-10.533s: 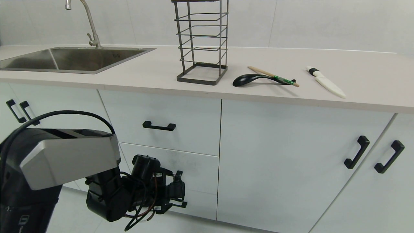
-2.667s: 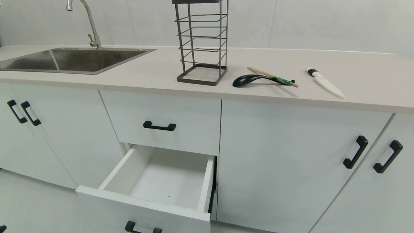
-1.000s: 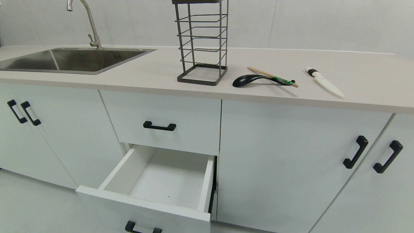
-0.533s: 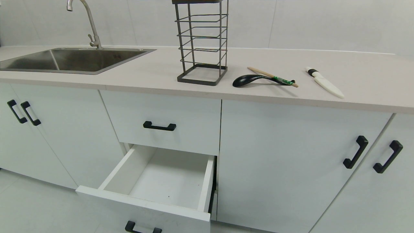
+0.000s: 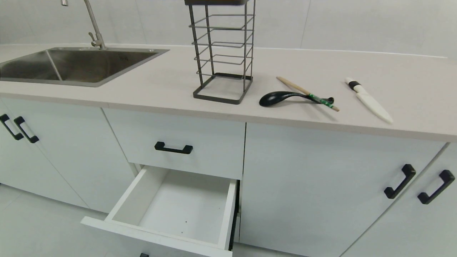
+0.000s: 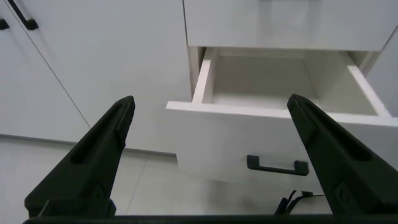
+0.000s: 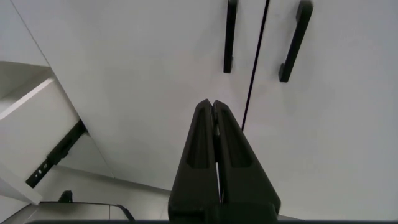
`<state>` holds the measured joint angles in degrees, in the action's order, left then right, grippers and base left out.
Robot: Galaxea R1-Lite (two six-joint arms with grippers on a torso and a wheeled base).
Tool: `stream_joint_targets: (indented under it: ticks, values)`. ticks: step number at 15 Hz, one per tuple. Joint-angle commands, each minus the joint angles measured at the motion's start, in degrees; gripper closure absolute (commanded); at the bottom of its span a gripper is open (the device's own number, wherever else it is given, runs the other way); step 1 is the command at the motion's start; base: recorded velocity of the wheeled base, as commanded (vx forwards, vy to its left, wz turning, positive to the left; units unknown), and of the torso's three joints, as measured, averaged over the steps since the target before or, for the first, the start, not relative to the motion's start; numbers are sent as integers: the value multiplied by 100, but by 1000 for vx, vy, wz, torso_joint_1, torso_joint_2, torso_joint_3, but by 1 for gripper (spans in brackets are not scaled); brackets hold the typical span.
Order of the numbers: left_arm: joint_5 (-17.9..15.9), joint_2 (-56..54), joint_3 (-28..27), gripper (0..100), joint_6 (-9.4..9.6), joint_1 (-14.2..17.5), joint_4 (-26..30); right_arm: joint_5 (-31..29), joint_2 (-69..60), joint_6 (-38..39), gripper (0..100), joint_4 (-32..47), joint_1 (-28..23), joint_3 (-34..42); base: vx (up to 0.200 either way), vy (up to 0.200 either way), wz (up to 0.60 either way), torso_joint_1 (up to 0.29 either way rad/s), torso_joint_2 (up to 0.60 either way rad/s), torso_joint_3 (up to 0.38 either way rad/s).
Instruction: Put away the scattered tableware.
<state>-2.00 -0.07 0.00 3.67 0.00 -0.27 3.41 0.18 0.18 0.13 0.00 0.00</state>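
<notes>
Lying on the smooth pale surface (image 5: 160, 82) are a glossy black spoon (image 5: 282, 98), slim wooden chopsticks (image 5: 307, 93) resting against its handle, and a white knife (image 5: 369, 105) with a black band, all right of a tall wire rack (image 5: 221, 53). Well below them, the left claw (image 6: 211, 102) is hanging with fingers spread wide before the pulled-out white drawer (image 6: 236, 143). The right claw (image 7: 216, 106) is pressing its fingers together, facing a flat cabinet door (image 7: 323, 155).

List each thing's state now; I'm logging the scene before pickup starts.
Lower drawer: open, empty.
Upper drawer: shut.
Rack: upright, empty.
Spoon: lying on counter.
Chopsticks: lying across spoon's handle.
Knife: lying on counter.
Left gripper: fingers open.
Right gripper: fingers shut.
</notes>
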Motion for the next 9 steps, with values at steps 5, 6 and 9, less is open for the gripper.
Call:
stream_joint_targets:
  ticks: [5, 6, 9]
  values:
    - [59, 7, 0, 0, -288, 0, 18, 1, 8, -1, 100, -5, 0, 0, 0, 0, 0, 206, -583, -196]
    - [59, 7, 0, 0, -279, 0, 18, 1, 8, -1, 100, -5, 0, 0, 0, 0, 600, 256, -481, -207]
    - [59, 7, 0, 0, -305, 0, 18, 10, 8, -1, 100, -5, 0, 0, 0, 0, 600, 74, -417, -185]
